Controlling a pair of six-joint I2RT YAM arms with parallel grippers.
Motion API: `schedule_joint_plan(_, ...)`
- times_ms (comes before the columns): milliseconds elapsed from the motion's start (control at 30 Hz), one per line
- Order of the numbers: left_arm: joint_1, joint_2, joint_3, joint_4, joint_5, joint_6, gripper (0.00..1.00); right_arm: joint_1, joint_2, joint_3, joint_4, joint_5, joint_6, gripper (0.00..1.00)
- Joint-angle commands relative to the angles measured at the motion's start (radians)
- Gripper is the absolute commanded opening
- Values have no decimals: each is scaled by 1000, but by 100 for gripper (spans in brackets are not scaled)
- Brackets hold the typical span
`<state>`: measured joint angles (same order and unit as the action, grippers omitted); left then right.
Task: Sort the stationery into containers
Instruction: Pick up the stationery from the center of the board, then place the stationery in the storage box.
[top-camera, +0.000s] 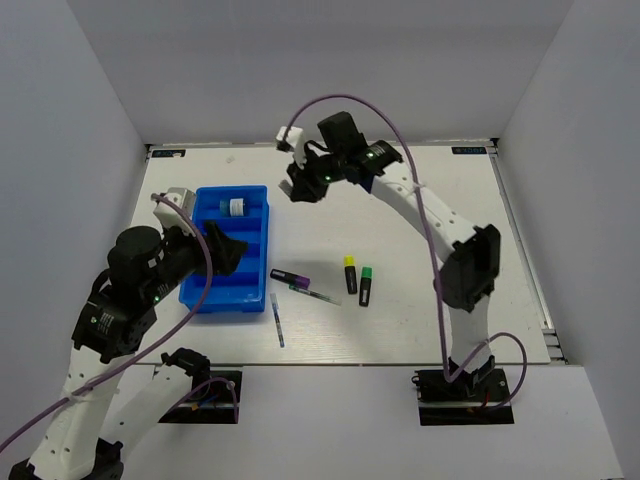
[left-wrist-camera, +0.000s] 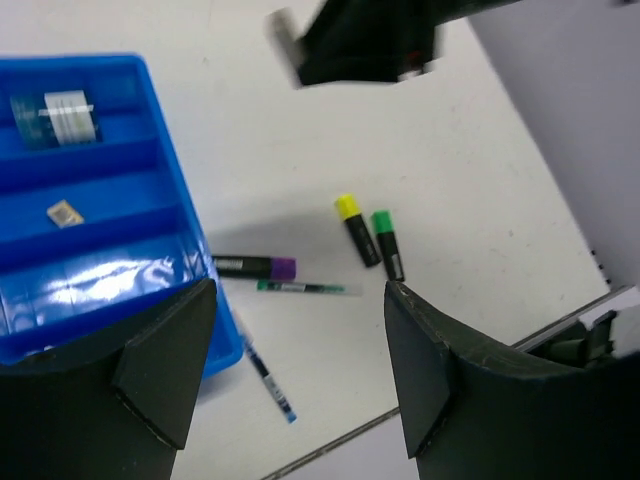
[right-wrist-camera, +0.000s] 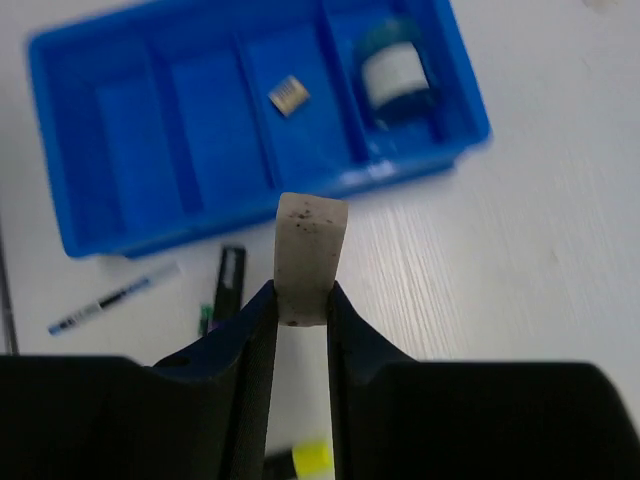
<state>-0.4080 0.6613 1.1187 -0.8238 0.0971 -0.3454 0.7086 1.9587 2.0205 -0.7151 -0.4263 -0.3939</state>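
Right gripper (right-wrist-camera: 300, 300) is pinching the eraser (right-wrist-camera: 310, 245). The jaws are narrow, one pad is on each flat side, and the eraser is standing upright, poking out past the tips. In the top view I'm seeing that gripper hanging over bare table (top-camera: 330, 230), off the tray's (top-camera: 255, 225) 1 o'clock corner. Its wrist camera is looking down across the tray.

Left gripper (top-camera: 228, 248) is sitting over the tray's 3 o'clock side with the jaws spread wide and nothing between the fingers (left-wrist-camera: 165, 370).

Tray contents:
- The pot (top-camera: 235, 207) is lying in the 12 o'clock end compartment.
- A small tan piece (left-wrist-camera: 64, 212) is lying in the next compartment toward 6. I can't tell what it is.

Loose on the table, all at the tray's 3–5 o'clock:
- The marker (top-camera: 290, 277) is just beside the tray's near corner, with its purple end pointing to 3.
- The green pen (top-camera: 315, 294) is lying close at the marker's 4 o'clock, roughly parallel to it.
- The blue pen (top-camera: 277, 320) is at the marker's 6 o'clock, running toward the near table edge.
- The yellow highlighter (top-camera: 350, 273) and green highlighter (top-camera: 366, 284) are side by side at the marker's 3 o'clock, well apart from it. Their caps are pointing to 12, and the yellow one is on the 9 o'clock side.
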Motion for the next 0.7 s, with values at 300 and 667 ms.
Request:
schedule_joint_plan(300, 0, 21, 113, 15, 55, 23, 78, 132, 393, 165, 560, -318, 250, 0)
schedule_joint_plan(667, 0, -29, -10, 12, 59, 40, 78, 187, 439, 89, 637, 4, 73, 0)
